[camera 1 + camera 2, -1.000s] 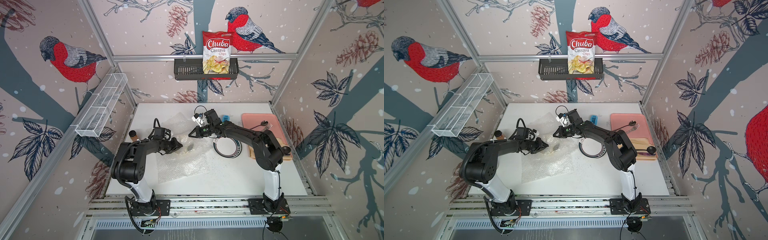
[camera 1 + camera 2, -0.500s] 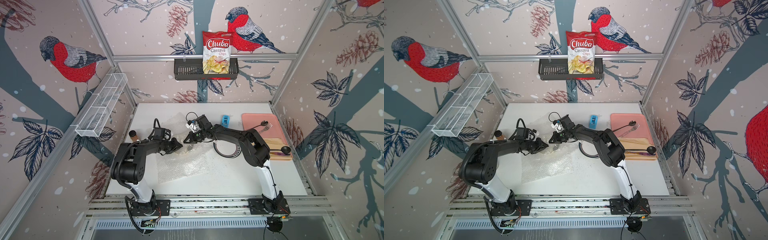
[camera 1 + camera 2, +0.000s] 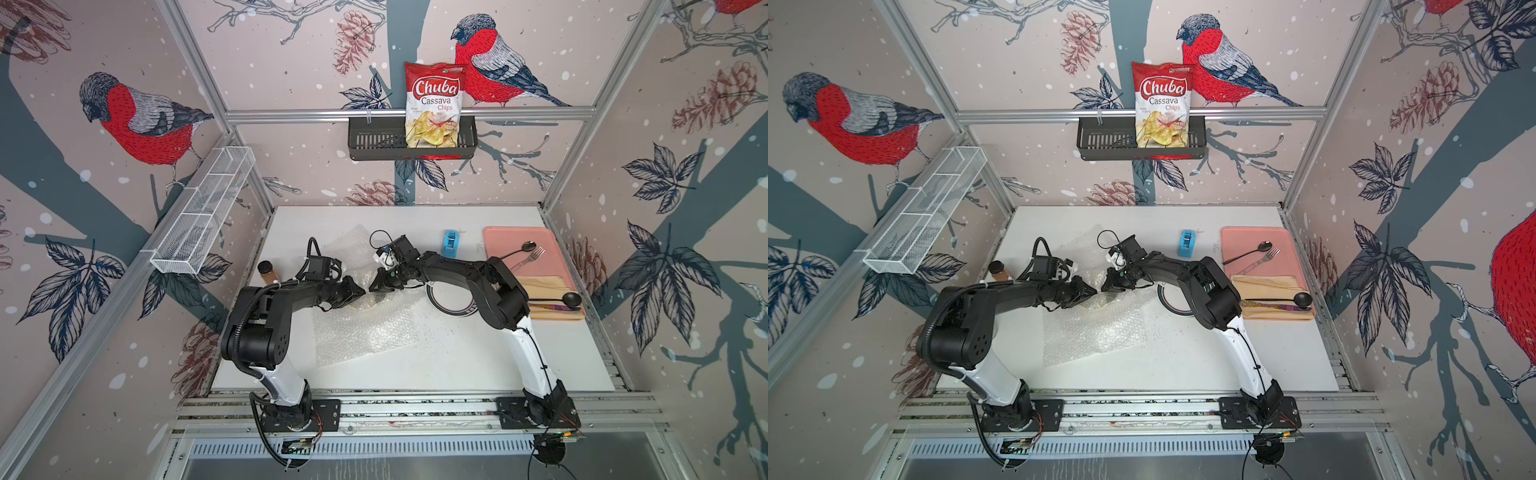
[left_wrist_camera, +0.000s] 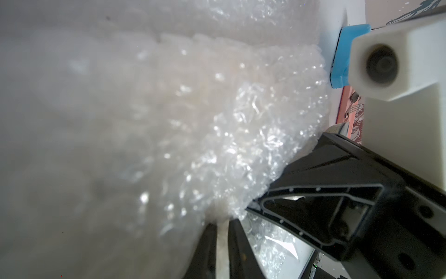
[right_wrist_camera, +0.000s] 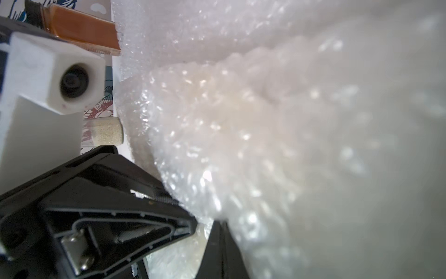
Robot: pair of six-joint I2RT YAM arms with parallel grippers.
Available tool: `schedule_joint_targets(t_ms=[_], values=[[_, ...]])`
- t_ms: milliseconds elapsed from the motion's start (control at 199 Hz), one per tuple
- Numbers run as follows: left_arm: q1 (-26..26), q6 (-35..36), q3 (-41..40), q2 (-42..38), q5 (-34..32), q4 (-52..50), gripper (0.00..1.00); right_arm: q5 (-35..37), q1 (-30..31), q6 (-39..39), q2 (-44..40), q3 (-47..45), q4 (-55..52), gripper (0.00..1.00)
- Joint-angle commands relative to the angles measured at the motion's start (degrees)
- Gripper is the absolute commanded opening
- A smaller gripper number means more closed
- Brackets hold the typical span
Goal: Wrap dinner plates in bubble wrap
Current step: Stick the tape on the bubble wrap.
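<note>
A bubble wrap sheet [image 3: 365, 332] [image 3: 1096, 332] lies crumpled on the white table. Part of it is lifted and bunched between both grippers. My left gripper [image 3: 360, 292] [image 3: 1093, 292] is shut on a fold of the wrap [image 4: 222, 224]. My right gripper [image 3: 374, 286] [image 3: 1105, 286] faces it almost tip to tip, shut on the same bunch of bubble wrap [image 5: 218, 223]. Something yellowish shows faintly through the bunch. One dark-rimmed dinner plate [image 3: 436, 303] [image 3: 1166, 305] lies under the right forearm, mostly hidden. More of the same sheet [image 3: 349, 249] lies behind the grippers.
A blue tape dispenser [image 3: 450, 243] stands behind the right arm. At the right, a pink tray [image 3: 498, 239] carries a spoon and fork, with a wooden board [image 3: 552, 309] and black spoon in front. A brown bottle [image 3: 266, 270] stands by the left wall.
My right gripper has come down, ending close to the left gripper and uncovering the rest of the blue dispenser. The left gripper has stayed put.
</note>
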Motion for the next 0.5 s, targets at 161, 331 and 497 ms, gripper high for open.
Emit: schedule_joint_targets(t_ms=[161,331,497], values=[[0.13,-0.23,2.48,-3.36,-3.01,-8.78,0.22,10.21,0.67,-2.07,1.09,-0.08,-7.89,0.01],[0.22,-1.73,6.93,-5.30,-1.76,-10.40,0.23,10.07,0.69,-1.95,0.90,-0.67,-7.46,0.01],[-0.37,-4.99,8.26,-3.47,2.35,-6.64,0.14,9.95,0.70,-1.82,0.72,-0.38,-7.28,0.01]])
